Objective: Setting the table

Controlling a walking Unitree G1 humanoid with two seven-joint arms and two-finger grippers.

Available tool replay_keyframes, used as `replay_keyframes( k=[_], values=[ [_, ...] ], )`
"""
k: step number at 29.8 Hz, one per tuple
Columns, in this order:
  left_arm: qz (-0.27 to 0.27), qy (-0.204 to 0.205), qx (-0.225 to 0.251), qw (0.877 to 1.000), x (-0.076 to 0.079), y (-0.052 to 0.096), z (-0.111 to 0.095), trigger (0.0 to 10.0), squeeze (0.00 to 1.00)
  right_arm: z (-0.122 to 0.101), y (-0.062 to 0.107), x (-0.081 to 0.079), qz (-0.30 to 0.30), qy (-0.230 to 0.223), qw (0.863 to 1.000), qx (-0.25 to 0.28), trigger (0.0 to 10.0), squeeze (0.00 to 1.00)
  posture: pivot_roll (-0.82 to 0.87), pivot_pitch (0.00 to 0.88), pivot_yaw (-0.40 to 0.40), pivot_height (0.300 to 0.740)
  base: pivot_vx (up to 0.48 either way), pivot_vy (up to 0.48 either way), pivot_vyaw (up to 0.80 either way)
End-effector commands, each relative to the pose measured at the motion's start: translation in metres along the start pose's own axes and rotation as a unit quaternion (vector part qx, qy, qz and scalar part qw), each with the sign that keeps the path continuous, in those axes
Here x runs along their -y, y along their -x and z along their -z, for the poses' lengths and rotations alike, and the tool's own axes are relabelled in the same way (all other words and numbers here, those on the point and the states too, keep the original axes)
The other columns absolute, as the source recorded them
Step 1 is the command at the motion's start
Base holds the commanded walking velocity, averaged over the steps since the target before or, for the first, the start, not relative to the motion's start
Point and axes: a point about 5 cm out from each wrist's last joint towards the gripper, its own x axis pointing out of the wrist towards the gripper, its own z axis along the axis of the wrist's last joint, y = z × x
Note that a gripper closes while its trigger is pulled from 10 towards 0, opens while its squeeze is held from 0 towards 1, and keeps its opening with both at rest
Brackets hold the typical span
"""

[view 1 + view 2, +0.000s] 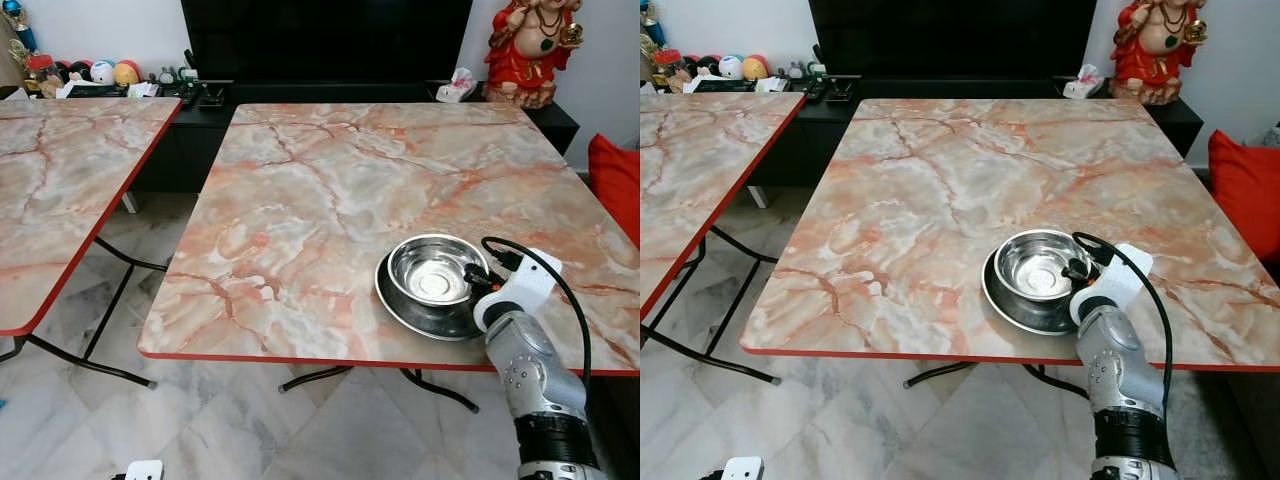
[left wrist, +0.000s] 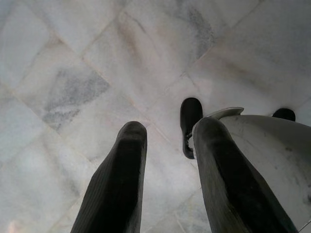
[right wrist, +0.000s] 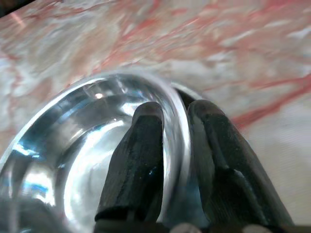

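Observation:
A shiny steel bowl (image 1: 436, 270) rests inside a wider steel plate (image 1: 418, 316) near the front right edge of the marble-pattern table (image 1: 330, 190). My right gripper (image 1: 482, 279) reaches in from the right and is at the bowl's rim. In the right wrist view one finger (image 3: 138, 145) is inside the bowl (image 3: 68, 150) and the other is outside, so my right gripper (image 3: 175, 109) is open around the rim. My left gripper (image 2: 170, 128) hangs idle over the floor tiles, its fingers apart and holding nothing.
A second marble table (image 1: 60, 170) stands to the left, with a floor gap between the two. Behind are a black TV cabinet (image 1: 200, 110), a red statue (image 1: 528, 45) and a tissue box (image 1: 456, 88). A red cushion (image 1: 618, 185) lies at the right.

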Motion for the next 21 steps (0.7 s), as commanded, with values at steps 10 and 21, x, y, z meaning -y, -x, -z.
replay_keyframes(
  k=[10,21],
  values=[
    [-0.004,0.002,-0.013,1.0,-0.004,0.002,0.006,10.0,0.0,0.003,0.0,-0.002,-0.001,0.013,1.0,0.0,10.0,0.0,0.02,0.029,0.008,0.736,0.0,0.0,0.0],
    [-0.005,0.005,-0.01,1.0,-0.004,0.002,0.006,10.0,0.0,-0.02,0.028,-0.018,-0.042,0.091,0.979,0.18,10.0,0.0,0.02,0.018,0.0,0.736,0.0,0.0,0.0]
  ],
)
